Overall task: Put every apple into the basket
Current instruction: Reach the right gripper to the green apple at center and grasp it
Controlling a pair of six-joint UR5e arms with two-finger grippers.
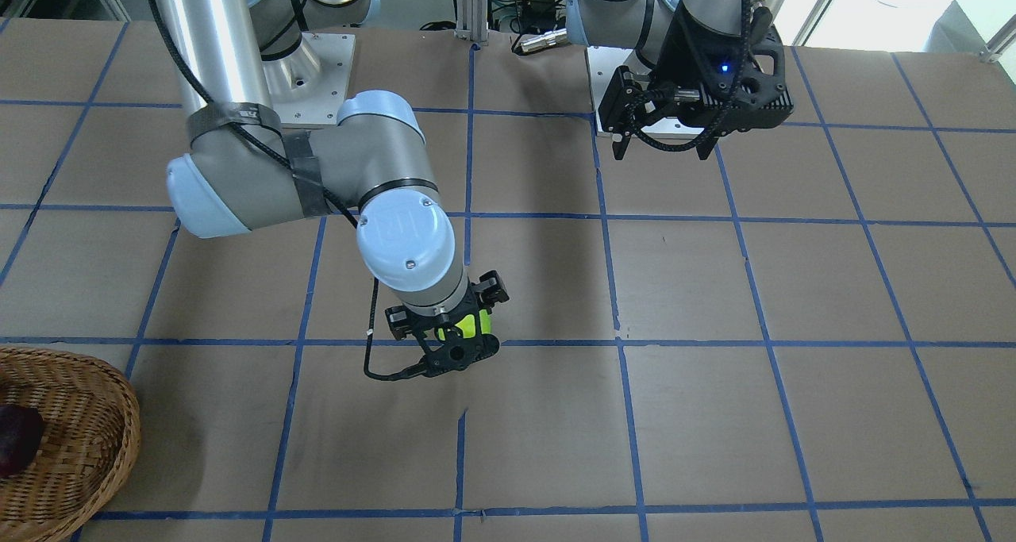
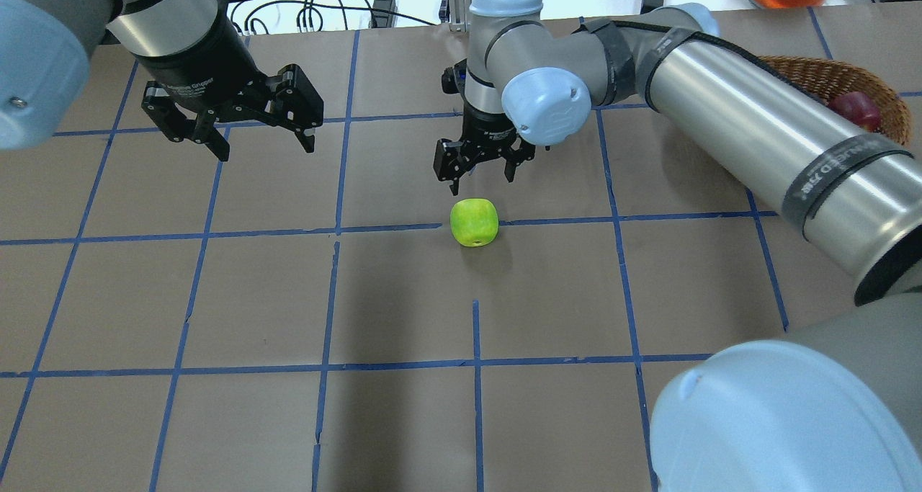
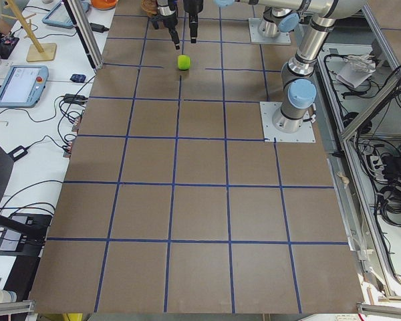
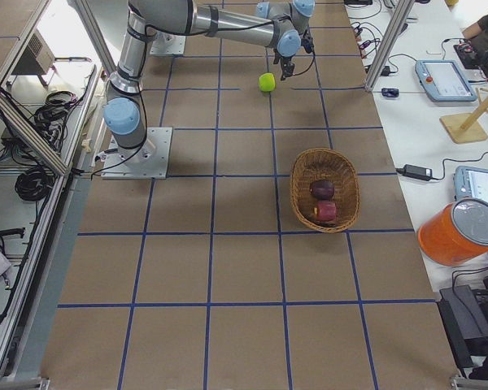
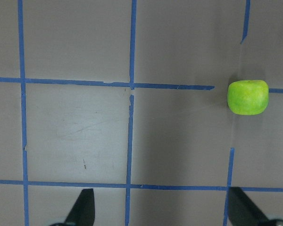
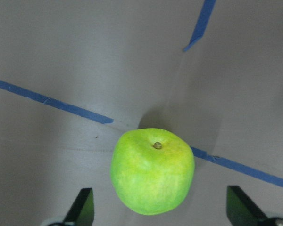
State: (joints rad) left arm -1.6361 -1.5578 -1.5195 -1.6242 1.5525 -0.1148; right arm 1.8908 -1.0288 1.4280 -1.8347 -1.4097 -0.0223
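The lime green apple (image 2: pixel 475 222) lies on the brown table, also in the right wrist view (image 6: pixel 153 172) and the left wrist view (image 5: pixel 247 96). My right gripper (image 2: pixel 481 175) is open and hovers just above it, a finger on either side; in the front view (image 1: pixel 456 344) the apple (image 1: pixel 468 325) shows through it. My left gripper (image 2: pixel 245 142) is open and empty, well apart from the apple. The wicker basket (image 4: pixel 299 191) holds the dark maroon apple (image 4: pixel 322 189) and the red apple (image 4: pixel 325 211).
The basket (image 2: pixel 814 70) stands in front of my right forearm. An orange container (image 4: pixel 459 231) and tablets (image 4: pixel 445 79) sit on the side bench past the table's edge. The arm base plates (image 1: pixel 317 74) are at the robot's side of the table.
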